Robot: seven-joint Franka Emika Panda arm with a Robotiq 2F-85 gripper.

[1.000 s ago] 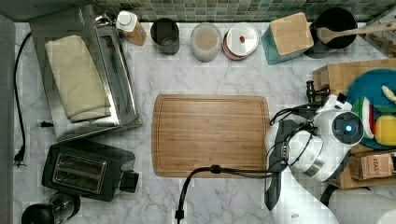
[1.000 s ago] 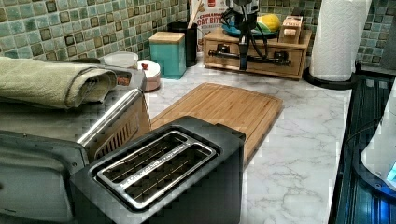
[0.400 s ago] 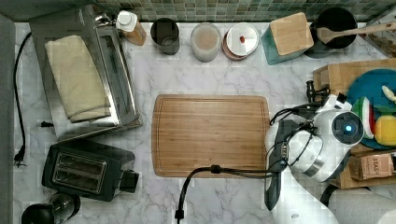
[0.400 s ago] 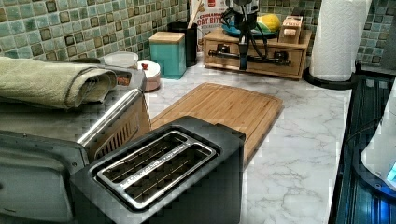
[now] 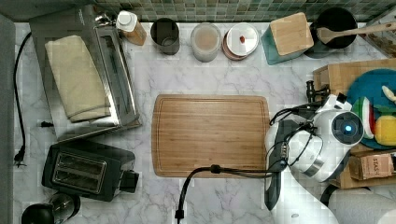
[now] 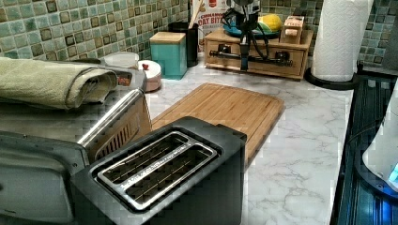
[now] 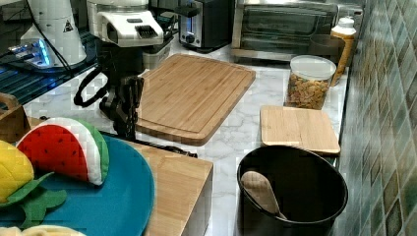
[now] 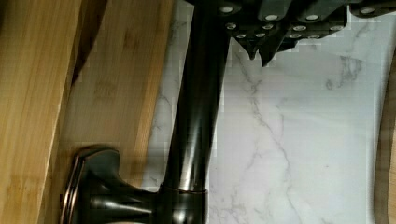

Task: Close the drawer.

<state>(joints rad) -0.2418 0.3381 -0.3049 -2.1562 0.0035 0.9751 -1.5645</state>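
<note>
Wrist view: my claw (image 8: 261,53) has its tips drawn together w/ nothing between them, sitting right beside the dark metal handle bar (image 8: 196,116) over white marble counter (image 5: 210,74). Can't tell if the tips actually touch the bar. The bar's foot is fixed to light wood, i.e. the front of the drawer (image 6: 267,66).

Left view: the drawer sits in the low wooden box (image 6: 300,42) at the back of the counter, against the tiled wall, handle running across its front. My arm comes down in front of it, approx. mid-handle. Can't tell how far out the drawer stands.

Top view: the box is at the top view's right edge, w/ a blue plate (image 5: 369,88) of toy food on top. My arm covers the drawer side. The big cutting board (image 5: 210,135) lies just beside me toward the top view's left. The toaster (image 5: 86,170) and toaster oven (image 5: 79,74) are well apart from me, further left.

Right view: claw points down at the counter between the box and the cutting board edge, near the watermelon toy (image 7: 59,147).
</note>
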